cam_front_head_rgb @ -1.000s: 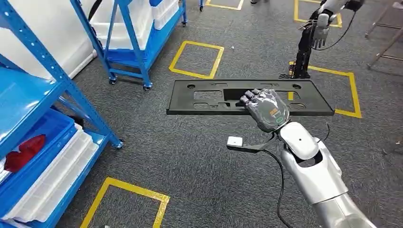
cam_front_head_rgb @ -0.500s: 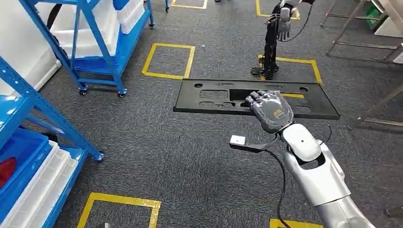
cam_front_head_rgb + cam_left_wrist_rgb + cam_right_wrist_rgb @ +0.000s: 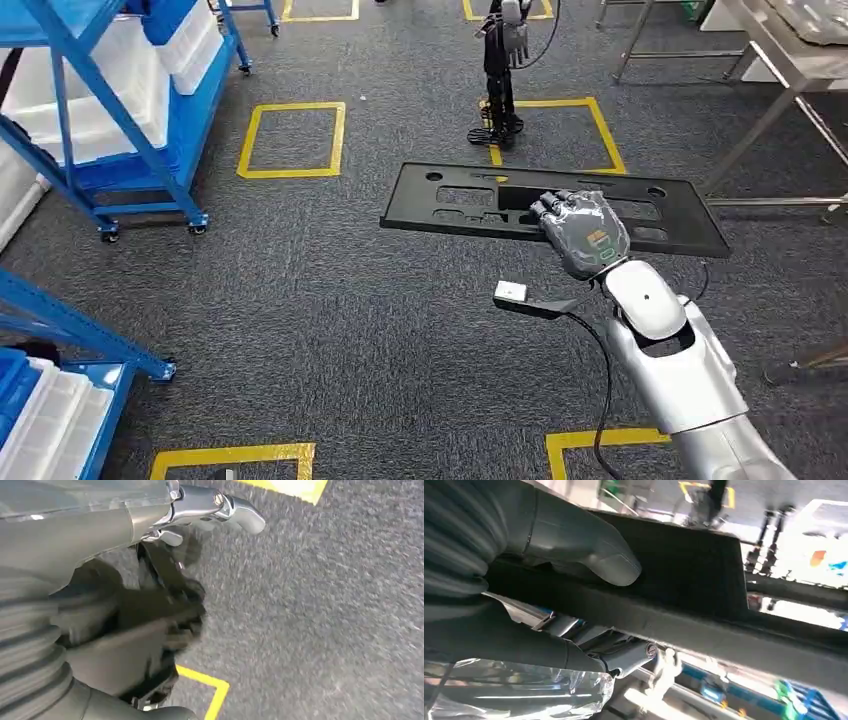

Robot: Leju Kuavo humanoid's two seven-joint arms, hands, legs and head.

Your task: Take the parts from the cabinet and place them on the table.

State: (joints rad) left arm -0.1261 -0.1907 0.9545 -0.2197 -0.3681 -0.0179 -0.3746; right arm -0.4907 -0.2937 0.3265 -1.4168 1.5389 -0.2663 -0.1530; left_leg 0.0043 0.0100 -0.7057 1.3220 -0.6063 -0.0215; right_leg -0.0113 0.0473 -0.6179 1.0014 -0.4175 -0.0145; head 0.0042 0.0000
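A long black plastic panel (image 3: pixel 470 205) with several cut-outs hangs level above the grey carpet, and my right hand (image 3: pixel 582 232) grips it near its middle, fingers over its near edge. In the right wrist view the thick grey thumb (image 3: pixel 589 550) presses on the dark panel (image 3: pixel 694 580). My left hand (image 3: pixel 125 625) hangs over the carpet, blurred, and how its fingers lie is unclear. A metal table (image 3: pixel 790 60) stands at the far right. The blue shelving cabinet (image 3: pixel 100 120) with white bins is at the far left.
Another robot (image 3: pixel 503 60) stands on a yellow floor square straight ahead, beyond the panel. Yellow taped squares (image 3: pixel 290 140) mark the carpet. A blue rack foot (image 3: pixel 80 335) and white bins (image 3: pixel 45 425) lie at the lower left.
The camera has turned right: the blue racks slid to the left and the metal table came into view. My right hand still holds the black panel the same way.
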